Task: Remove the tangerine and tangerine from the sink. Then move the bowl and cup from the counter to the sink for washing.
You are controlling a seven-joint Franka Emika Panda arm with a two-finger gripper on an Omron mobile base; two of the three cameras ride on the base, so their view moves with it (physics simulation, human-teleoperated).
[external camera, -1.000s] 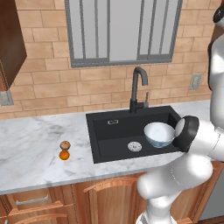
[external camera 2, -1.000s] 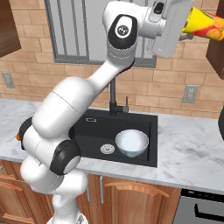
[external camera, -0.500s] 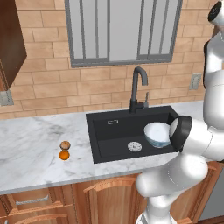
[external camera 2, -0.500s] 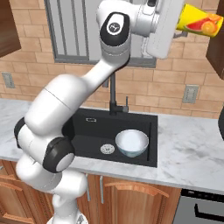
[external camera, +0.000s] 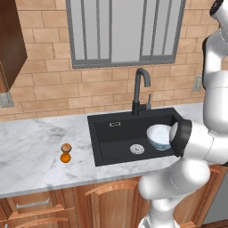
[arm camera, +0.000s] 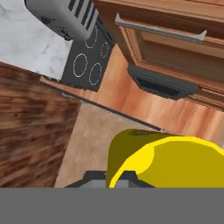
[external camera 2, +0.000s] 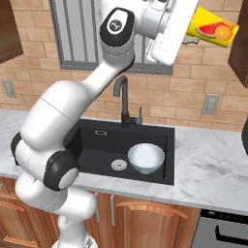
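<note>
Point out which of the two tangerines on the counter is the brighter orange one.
The bright orange tangerine is the one nearer the counter's front edge. The duller tan tangerine sits just behind it, toward the wall. Both lie left of the sink.

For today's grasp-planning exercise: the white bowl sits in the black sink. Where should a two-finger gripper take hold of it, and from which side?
Probably the rim, from straight above. The bowl sits upright and open-topped on the floor of the sink, beside the drain. It looks too wide to span, so one finger should go inside the wall and one outside. The rim nearer the drain seems best, since the basin's wall crowds the other side.
</note>
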